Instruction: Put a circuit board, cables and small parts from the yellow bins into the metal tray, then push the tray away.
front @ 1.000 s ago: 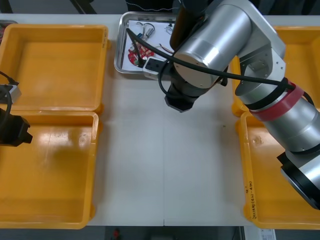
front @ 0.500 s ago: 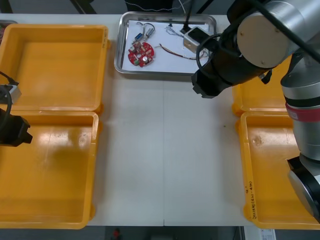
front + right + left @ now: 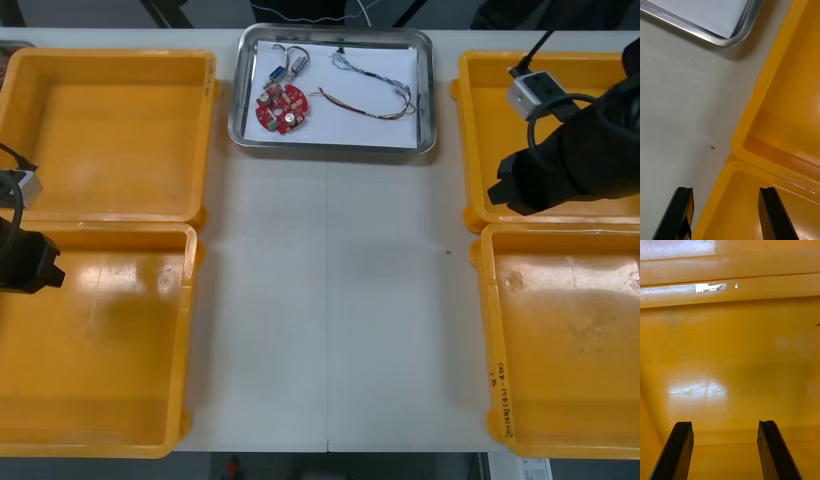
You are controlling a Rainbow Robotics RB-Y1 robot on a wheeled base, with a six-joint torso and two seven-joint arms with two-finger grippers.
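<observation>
The metal tray (image 3: 427,100), white inside, stands at the table's far middle. In it lie a round red circuit board (image 3: 281,108), thin cables (image 3: 372,92) and small metal parts (image 3: 292,60). My right gripper (image 3: 726,217) is open and holds nothing. It hangs over the table's edge strip and the rims where the two right yellow bins (image 3: 790,112) meet, with the tray's corner (image 3: 732,35) beyond its fingers. In the front view the right arm (image 3: 570,155) is at the right side. My left gripper (image 3: 725,453) is open above the bare floor of the near left bin (image 3: 730,352).
Two yellow bins (image 3: 105,130) stand at the left and two at the right (image 3: 560,340), all with bare floors. The left arm (image 3: 25,258) is parked at the left edge. Bare table (image 3: 330,300) runs between the bins in front of the tray.
The right arm has swung away from the tray's front to the right, over the right bins. The tray's contents now show whole. The left arm has not moved.
</observation>
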